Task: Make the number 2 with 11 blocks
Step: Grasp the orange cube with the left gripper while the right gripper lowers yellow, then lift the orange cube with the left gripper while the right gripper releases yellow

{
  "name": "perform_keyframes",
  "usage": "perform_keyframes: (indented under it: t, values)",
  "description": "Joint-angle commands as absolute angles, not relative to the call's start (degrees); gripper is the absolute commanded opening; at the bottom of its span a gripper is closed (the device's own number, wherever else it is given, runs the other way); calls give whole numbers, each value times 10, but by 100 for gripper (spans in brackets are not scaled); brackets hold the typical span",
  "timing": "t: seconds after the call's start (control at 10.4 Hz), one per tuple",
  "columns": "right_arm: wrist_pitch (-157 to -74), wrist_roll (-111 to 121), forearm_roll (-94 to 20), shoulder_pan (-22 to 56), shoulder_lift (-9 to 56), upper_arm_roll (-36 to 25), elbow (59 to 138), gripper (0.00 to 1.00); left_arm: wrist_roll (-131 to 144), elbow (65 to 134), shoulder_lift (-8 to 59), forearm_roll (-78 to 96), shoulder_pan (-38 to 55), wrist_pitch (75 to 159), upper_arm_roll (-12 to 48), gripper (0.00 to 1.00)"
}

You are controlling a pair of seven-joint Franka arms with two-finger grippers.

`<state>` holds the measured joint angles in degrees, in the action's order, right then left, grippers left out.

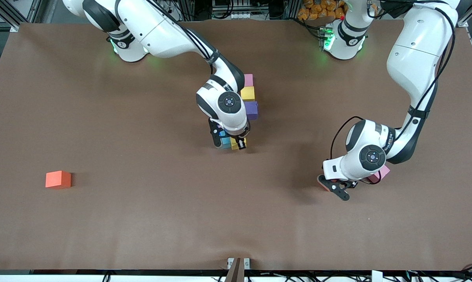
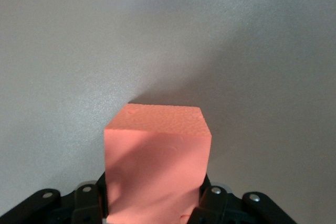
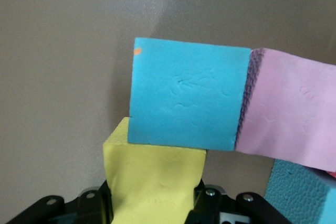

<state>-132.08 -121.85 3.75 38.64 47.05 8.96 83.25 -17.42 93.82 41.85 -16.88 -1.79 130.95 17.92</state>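
In the middle of the table, a pink block, a yellow block and a purple block stand in a touching column. The right arm hides much of this group. My right gripper is shut on a second yellow block, which is pressed against a light blue block. That one sits beside a pink block. Toward the left arm's end, my left gripper is closing on a red block resting on the table.
An orange block lies alone toward the right arm's end of the table. A pink block sits partly under the left wrist. Another light blue block shows at the edge of the right wrist view.
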Motion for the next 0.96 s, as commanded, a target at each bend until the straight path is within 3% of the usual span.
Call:
perform_keyframes:
  t: [0.0, 0.86]
  values:
    - [-1325, -1223, 50, 381, 468, 93, 844, 0, -141, 945, 408, -158, -14, 1313, 194, 39]
    - [-1321, -1226, 48, 382, 462, 97, 853, 0, -156, 1007, 365, -205, -16, 1307, 279, 45]
